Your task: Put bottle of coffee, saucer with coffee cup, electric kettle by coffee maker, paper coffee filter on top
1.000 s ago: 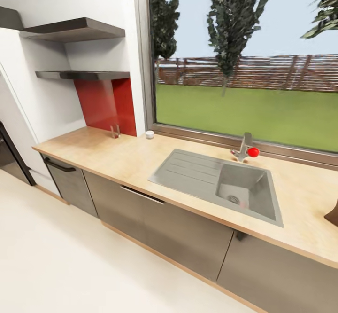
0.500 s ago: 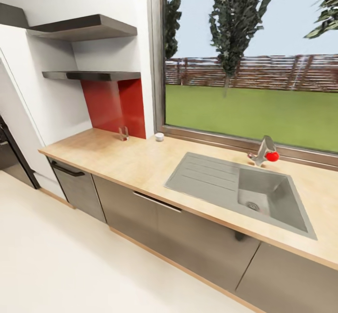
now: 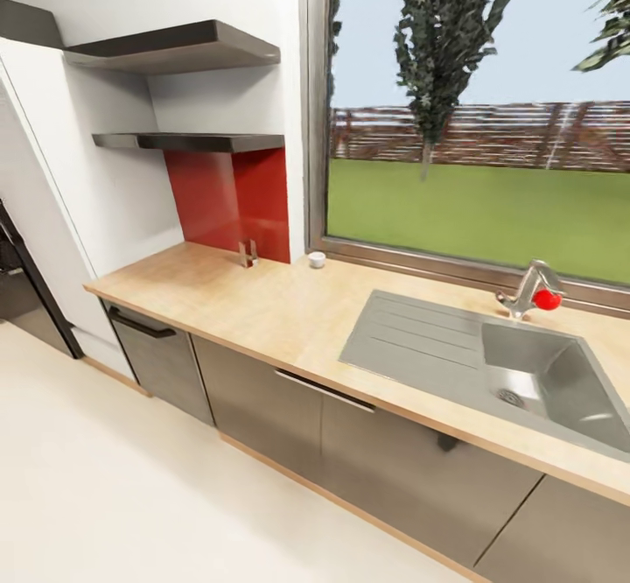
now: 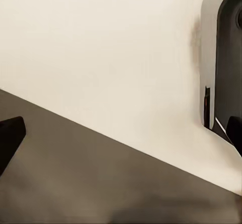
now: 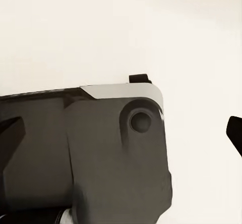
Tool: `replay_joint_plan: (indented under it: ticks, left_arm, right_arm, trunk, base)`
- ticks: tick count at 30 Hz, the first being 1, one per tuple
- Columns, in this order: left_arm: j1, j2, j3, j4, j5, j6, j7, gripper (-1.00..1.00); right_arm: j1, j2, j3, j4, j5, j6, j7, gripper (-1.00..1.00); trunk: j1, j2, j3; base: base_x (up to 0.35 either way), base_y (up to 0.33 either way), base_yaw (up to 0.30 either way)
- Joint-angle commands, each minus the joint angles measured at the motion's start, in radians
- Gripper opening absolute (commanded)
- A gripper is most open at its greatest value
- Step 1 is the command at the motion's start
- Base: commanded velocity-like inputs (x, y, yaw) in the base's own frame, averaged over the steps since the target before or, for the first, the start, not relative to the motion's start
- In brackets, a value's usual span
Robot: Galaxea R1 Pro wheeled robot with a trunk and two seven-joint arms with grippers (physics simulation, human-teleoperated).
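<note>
— So, what does the head camera take in?

— Mostly the kitchen countertop (image 3: pixel 289 312), tan wood grain over dark grey cabinet fronts. A steel sink (image 3: pixel 490 364) is set into it below the window (image 3: pixel 477 110), with a tap (image 3: pixel 528 289) carrying a red knob behind the basin.

— And the kitchen shelf?

— The kitchen shelf (image 3: pixel 188 141) floats on the wall beyond the sink's drainer end, above a red splashback (image 3: pixel 229 202), with a second slab higher up. A small white object (image 3: pixel 317 259) sits on the countertop near the window's corner; I cannot tell what it is.

— The grippers?

— Each wrist camera catches only dark finger edges over pale floor and robot body. Whether either is open or holding anything, I cannot tell.
</note>
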Motion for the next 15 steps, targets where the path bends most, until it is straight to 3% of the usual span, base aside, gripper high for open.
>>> replay_joint_plan:
  ticks: [1,15]
  left_arm:
    - [-0.001,0.0,-0.008,0.0,0.002,-0.002,0.003,1.0]
    - [-0.001,-0.008,-0.01,-0.001,0.001,-0.002,0.003,1.0]
  right_arm:
    - [-0.001,0.0,-0.005,0.001,-0.006,-0.005,-0.001,1.0]
    - [-0.001,0.005,-0.005,0.001,-0.007,-0.002,0.002,1.0]
  trunk:
    - [0.001,-0.002,-0.002]
    - [0.001,-0.002,-0.002]
  base:
    - [0.158,0.299,0.0]
    - [0.158,0.299,-0.01]
